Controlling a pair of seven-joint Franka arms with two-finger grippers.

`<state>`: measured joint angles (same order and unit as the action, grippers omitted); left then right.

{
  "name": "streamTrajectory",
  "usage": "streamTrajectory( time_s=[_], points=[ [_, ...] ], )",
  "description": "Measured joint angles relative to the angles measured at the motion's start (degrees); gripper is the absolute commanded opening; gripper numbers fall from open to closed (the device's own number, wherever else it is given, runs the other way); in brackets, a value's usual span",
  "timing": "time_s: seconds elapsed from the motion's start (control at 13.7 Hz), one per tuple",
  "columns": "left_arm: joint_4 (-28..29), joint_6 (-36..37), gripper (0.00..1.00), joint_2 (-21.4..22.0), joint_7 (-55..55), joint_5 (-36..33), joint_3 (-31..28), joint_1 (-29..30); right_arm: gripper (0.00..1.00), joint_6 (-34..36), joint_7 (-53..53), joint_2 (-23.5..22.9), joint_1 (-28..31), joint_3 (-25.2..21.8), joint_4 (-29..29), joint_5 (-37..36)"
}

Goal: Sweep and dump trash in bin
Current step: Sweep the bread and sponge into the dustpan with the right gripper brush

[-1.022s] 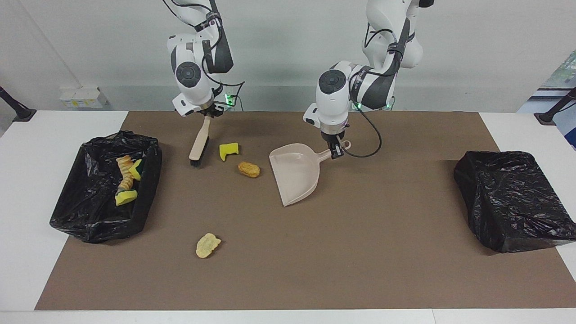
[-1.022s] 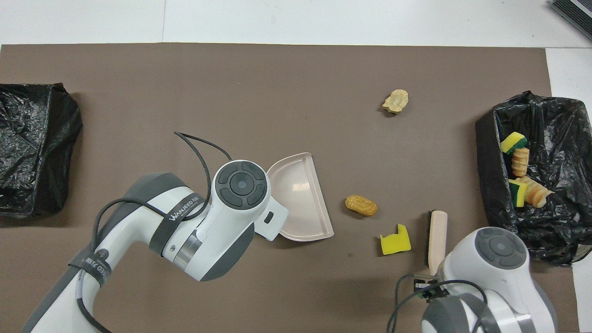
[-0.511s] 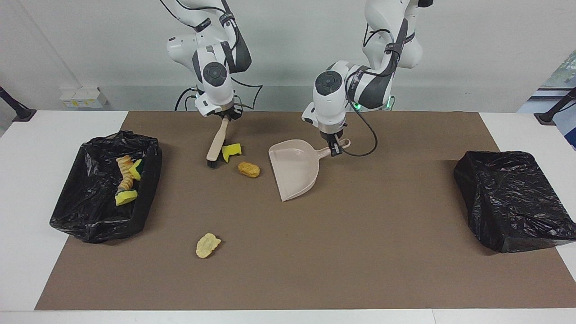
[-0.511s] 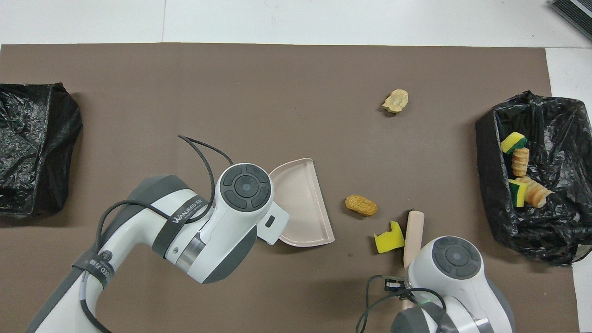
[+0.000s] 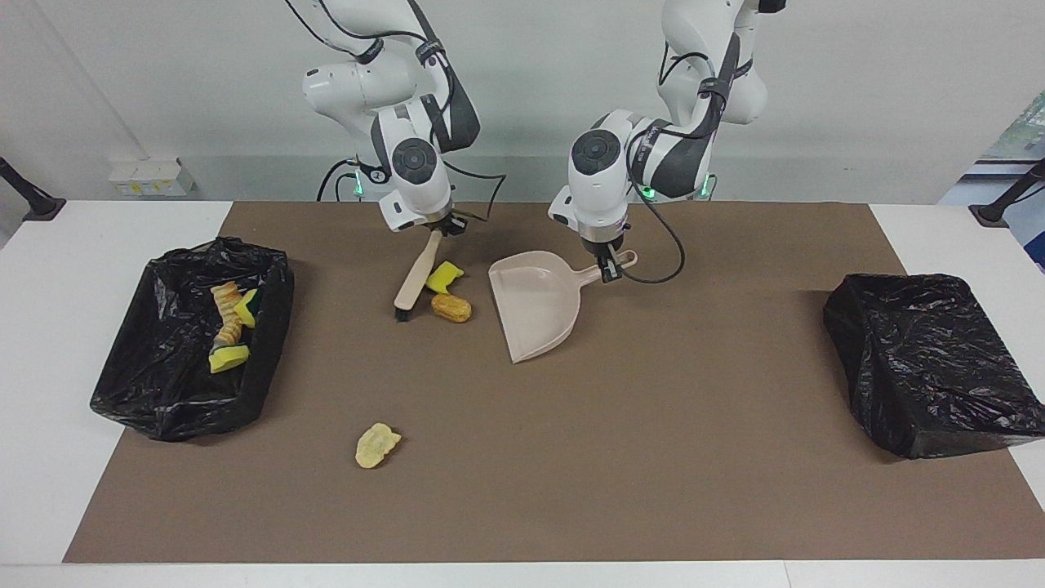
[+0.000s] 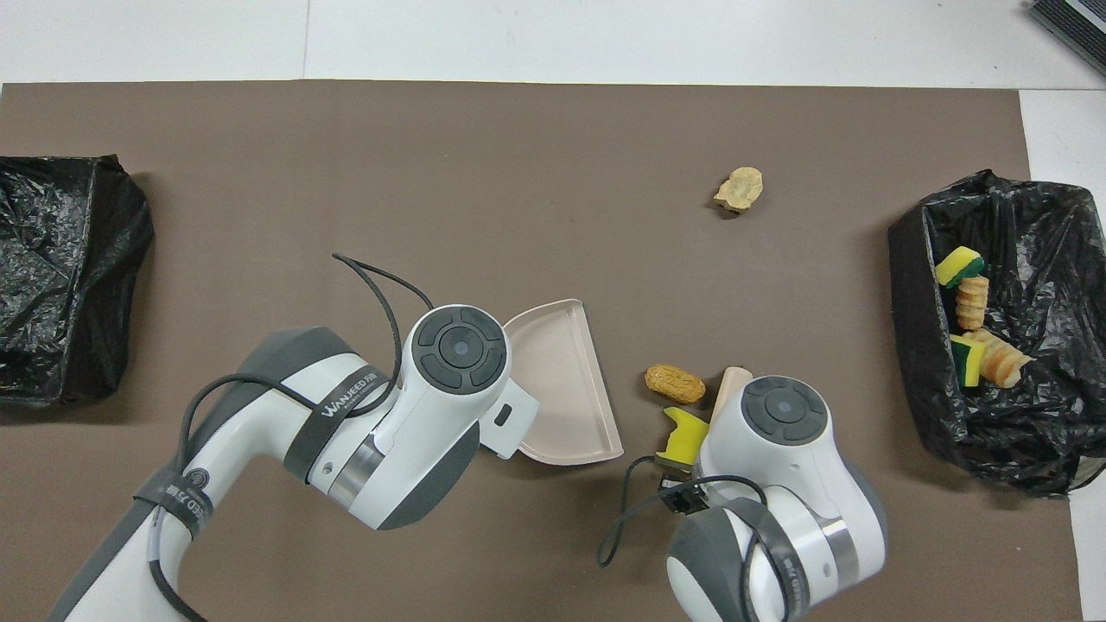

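Right now the yellow sponge chunk (image 5: 443,276) lies against the brush (image 5: 415,278), with the golden-brown piece (image 5: 451,307) just beside it, both between the brush and the dustpan (image 5: 535,304). A pale crumbly lump (image 5: 376,445) sits well apart, farther from the robots. More scraps already lie in the black-lined bin (image 5: 261,392) at the right arm's end of the counter. The right tool (image 5: 436,228) is clamped on the brush handle; the left tool (image 5: 608,272) is clamped on the dustpan handle. To do this stroke well, I judge the bristles should stay low and push both pieces straight at the pan's open lip, the pan pressed flat so nothing slips under. Between scraps and pan the brown mat (image 5: 653,457) is bare. A second bagged bin (image 5: 922,359) sits at the left arm's end, well apart
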<state>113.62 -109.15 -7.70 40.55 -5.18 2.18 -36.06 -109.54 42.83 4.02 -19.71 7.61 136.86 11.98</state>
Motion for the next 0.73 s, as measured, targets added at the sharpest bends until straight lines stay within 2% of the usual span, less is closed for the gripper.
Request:
streamTrajectory(
  time_s=[0.37, 0.58, 0.73],
  points=[
    [0.0, 1.8, 0.0, 0.1, 0.0, 0.0, 0.0, 0.0, 0.0, -1.8, 4.1, -7.9, -3.8, 0.1, -8.7, 7.5],
    [0.0, 1.8, 0.0, 0.1, 0.0, -0.2, -0.1, 0.0, 0.0, -2.1, 0.9, -9.2, -5.2, 0.1, -10.7, 11.7],
    [0.0, 1.6, 0.0, 0.1, 0.1, -0.5, -0.2, 0.0, 0.0, -2.6, -5.5, -9.2, -6.1, 0.1, -11.0, 13.7]
  ],
)
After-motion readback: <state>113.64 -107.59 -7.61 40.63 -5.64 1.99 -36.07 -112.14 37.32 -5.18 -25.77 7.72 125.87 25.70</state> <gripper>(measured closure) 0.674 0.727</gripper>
